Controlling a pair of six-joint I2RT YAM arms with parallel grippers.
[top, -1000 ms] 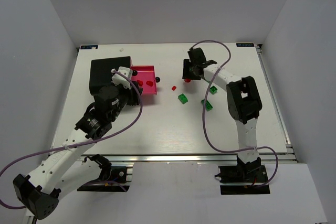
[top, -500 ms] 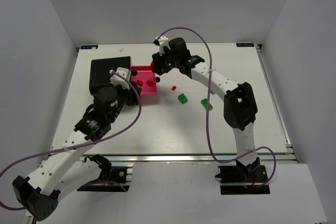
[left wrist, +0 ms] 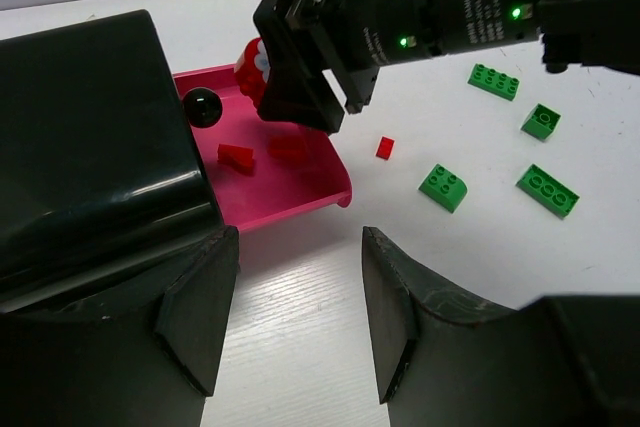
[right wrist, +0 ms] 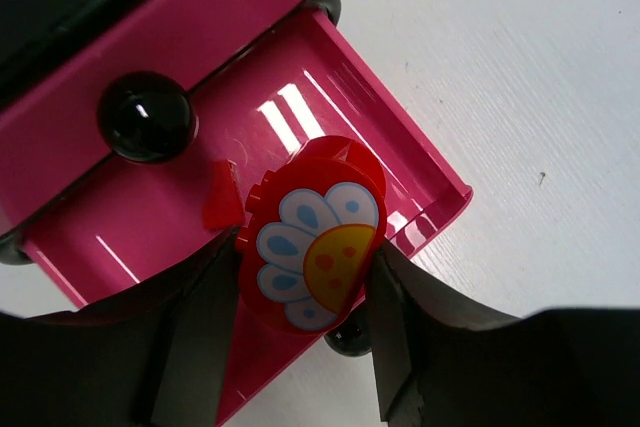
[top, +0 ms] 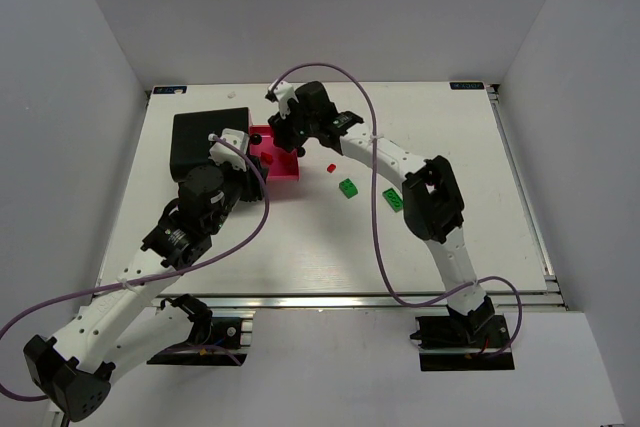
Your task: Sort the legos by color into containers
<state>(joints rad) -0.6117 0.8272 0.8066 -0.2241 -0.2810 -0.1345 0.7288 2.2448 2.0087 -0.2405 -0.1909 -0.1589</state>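
My right gripper [right wrist: 300,277] is shut on a round red lego [right wrist: 315,232] printed with a flower and holds it over the pink container [right wrist: 120,237]. From above, that gripper [top: 285,137] is over the pink container [top: 283,173], beside the black container [top: 200,137]. Two red legos [left wrist: 237,155] lie in the pink container [left wrist: 290,197]. A small red lego [top: 331,167] and green legos [top: 348,188] lie on the table to its right. My left gripper [left wrist: 300,317] is open and empty, high over the table just in front of the pink container.
More green legos [left wrist: 494,80] lie further right on the white table. Dark round knobs [right wrist: 150,117] sit along the pink container's edge. The right arm [top: 380,152] stretches across the middle of the table. White walls enclose the table at the back and sides.
My right arm has swung left from the far middle of the table to over the pink container, carrying the red flower lego. The left arm has barely moved.
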